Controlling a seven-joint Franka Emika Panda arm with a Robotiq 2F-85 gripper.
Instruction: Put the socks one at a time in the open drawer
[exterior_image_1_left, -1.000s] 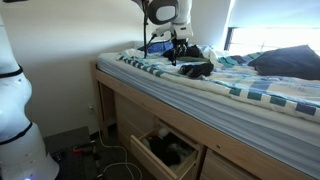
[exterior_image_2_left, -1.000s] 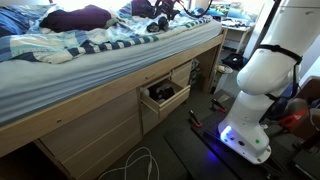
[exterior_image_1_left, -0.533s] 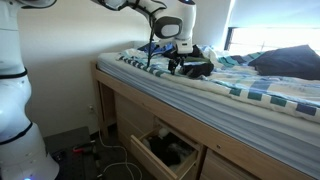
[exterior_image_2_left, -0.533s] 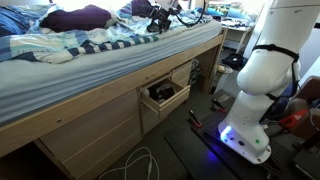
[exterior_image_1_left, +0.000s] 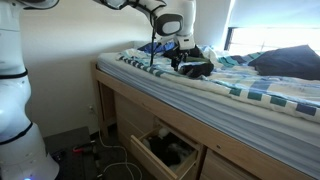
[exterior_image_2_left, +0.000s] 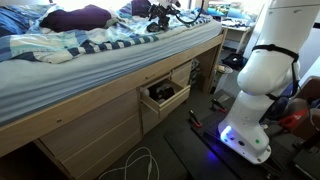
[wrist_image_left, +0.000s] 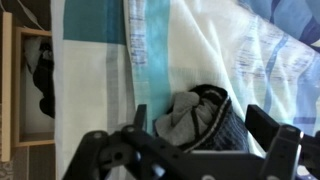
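A grey and dark striped sock bundle (wrist_image_left: 200, 115) lies on the striped bedsheet and sits between my open gripper's fingers (wrist_image_left: 205, 125) in the wrist view. In both exterior views the gripper (exterior_image_1_left: 178, 58) (exterior_image_2_left: 160, 20) hangs low over the dark socks (exterior_image_1_left: 196, 68) on the bed. The open drawer (exterior_image_1_left: 160, 152) (exterior_image_2_left: 165, 97) is below the bed frame, with dark socks inside. It also shows at the left edge of the wrist view (wrist_image_left: 25, 85).
A wooden bed frame (exterior_image_1_left: 150, 105) carries a mattress with a striped sheet. Dark clothing (exterior_image_1_left: 285, 62) and pillows lie further along the bed. A white robot base (exterior_image_2_left: 255, 100) stands on a dark platform, with cables beside it.
The arm swung down and the gripper lowered over the socks on the bed; it now stays around them. The socks have not moved.
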